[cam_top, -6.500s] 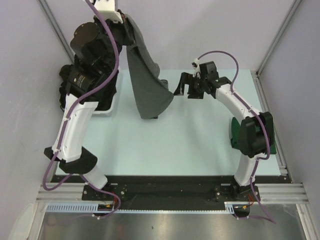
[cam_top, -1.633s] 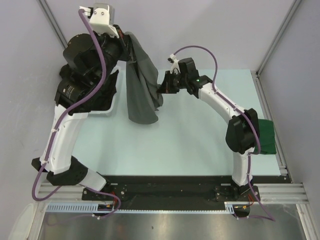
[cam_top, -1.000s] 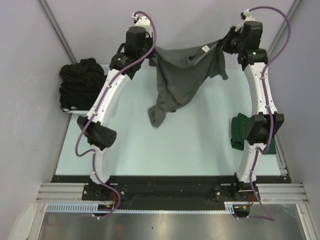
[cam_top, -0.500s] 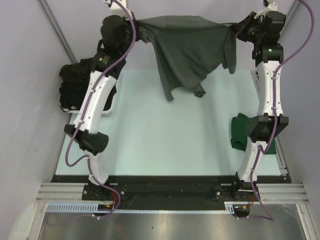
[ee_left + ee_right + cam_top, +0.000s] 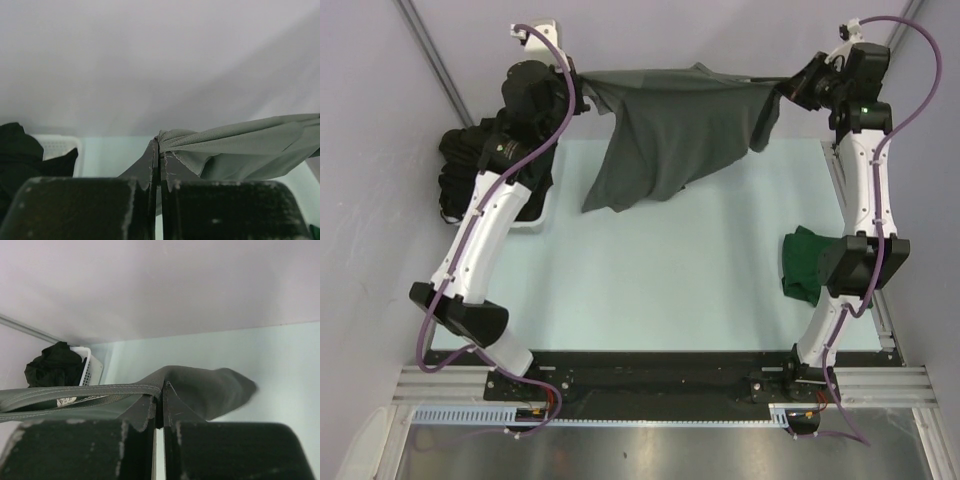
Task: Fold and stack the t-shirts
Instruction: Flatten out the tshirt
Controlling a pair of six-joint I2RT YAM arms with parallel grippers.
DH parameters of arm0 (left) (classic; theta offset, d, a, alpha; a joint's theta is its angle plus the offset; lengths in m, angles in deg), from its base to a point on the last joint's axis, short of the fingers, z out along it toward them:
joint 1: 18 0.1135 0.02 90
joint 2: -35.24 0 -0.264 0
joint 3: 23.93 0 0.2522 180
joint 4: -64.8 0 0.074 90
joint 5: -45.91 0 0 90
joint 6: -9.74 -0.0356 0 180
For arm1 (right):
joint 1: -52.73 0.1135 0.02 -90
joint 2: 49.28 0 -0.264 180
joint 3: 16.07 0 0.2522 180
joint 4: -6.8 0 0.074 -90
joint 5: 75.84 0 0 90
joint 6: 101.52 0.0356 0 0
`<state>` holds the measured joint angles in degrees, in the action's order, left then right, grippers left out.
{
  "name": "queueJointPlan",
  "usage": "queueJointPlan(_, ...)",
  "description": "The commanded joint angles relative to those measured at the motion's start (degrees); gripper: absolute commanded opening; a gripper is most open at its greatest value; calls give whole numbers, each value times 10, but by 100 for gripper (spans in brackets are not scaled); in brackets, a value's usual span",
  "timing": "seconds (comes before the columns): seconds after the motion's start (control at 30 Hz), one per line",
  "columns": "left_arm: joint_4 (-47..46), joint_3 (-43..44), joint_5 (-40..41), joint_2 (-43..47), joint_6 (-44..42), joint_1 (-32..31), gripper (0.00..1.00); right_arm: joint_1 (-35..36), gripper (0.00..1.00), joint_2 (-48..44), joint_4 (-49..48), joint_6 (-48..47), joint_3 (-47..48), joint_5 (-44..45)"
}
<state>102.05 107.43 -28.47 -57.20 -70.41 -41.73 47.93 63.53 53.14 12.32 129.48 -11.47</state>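
Observation:
A charcoal grey t-shirt (image 5: 665, 135) hangs stretched in the air over the far part of the table. My left gripper (image 5: 582, 92) is shut on its left top corner (image 5: 172, 137). My right gripper (image 5: 790, 88) is shut on its right top corner (image 5: 172, 374), and a sleeve (image 5: 765, 120) dangles below that grip. The shirt's lower hem hangs slanted, lowest at the left. A dark green t-shirt (image 5: 805, 262) lies folded on the table at the right, partly behind my right arm. Black t-shirts (image 5: 470, 160) fill the basket at the far left.
The white plastic basket (image 5: 535, 215) stands at the table's far left edge, also seen in the right wrist view as a basket (image 5: 90, 367). The pale green table (image 5: 660, 280) spreads below the hanging shirt. Grey walls close the back and both sides.
The right arm swung out and up while the left gripper came down, spreading the grey shirt from a bunched hang into a wide sheet. In the last half second the shirt's lower part has swung to the left.

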Motion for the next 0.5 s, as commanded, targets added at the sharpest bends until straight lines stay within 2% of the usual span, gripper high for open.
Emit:
queueJointPlan(0.0, -15, 3, 44, 34, -27, 8, 0, -25, 0, -25, -10, 8, -29, -8)
queueJointPlan(0.13, 6, 31, 17, 19, -22, 9, 0, -5, 0, 8, -24, 12, -9, -17)
queueJointPlan(0.23, 34, 67, -1, -1, -3, 9, 0, 20, 0, 77, -6, 23, 52, -25)
queueJointPlan(0.3, 52, 91, -14, -12, 11, 8, 0, 43, 0, 140, 15, 19, 133, -16)
queueJointPlan(0.37, 69, 98, -10, -10, 4, 5, 0, 66, 0, 165, 40, 2, 200, 21)
queueJointPlan(0.47, 47, 69, 37, 29, -34, 4, 0, 87, 0, 151, 20, -43, 192, 84)
